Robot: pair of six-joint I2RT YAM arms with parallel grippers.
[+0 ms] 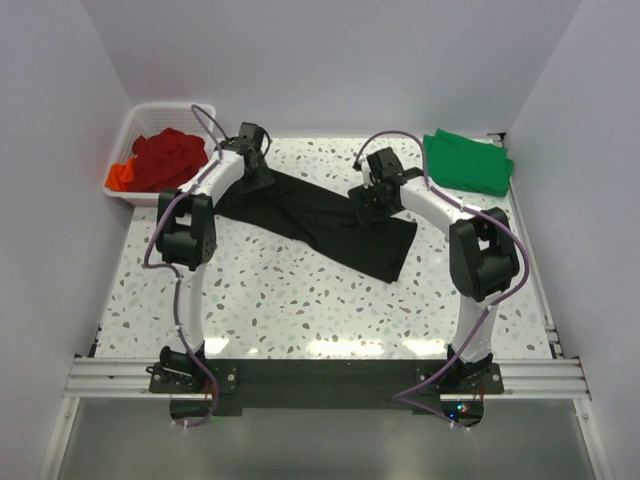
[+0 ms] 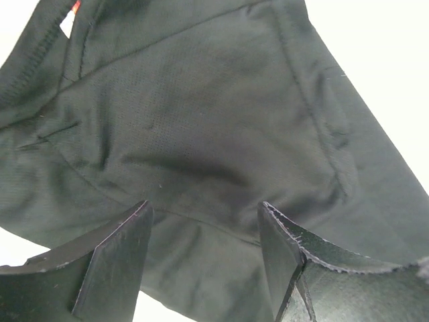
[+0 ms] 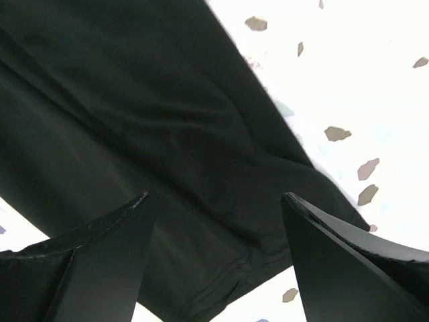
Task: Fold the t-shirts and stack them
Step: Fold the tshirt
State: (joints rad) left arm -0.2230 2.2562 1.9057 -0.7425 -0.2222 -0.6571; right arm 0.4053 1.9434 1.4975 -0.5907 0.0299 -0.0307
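Over the table, top view: I see the black t-shirt (image 1: 320, 222) lying as a long diagonal band across the speckled table (image 1: 270, 300), partly folded lengthwise, both arms hovering over it.
Left gripper (image 1: 252, 160): I have it above the shirt's upper-left end, near the white basket (image 1: 150, 125).
Right gripper (image 1: 372, 190): it sits over the band's right half.
Other shirts: a dark red shirt (image 1: 170, 155) and an orange shirt (image 1: 122, 176) are in the basket; a green shirt (image 1: 468, 160) lies folded at the far right corner.
Left wrist view: fingers (image 2: 114, 261) spread, nothing between them; thin mesh-like knit below, with seams and a white tag (image 2: 68, 24) at top left.
Right wrist view: fingers (image 3: 100, 261) spread wide and empty over a smooth fold with a stitched hem.
Handling: I judge the fabric light, limp and prone to slide on the table; it will sag wherever unsupported.
Where to grip: I would pinch hems or seams at the band's two ends, catching all layers.
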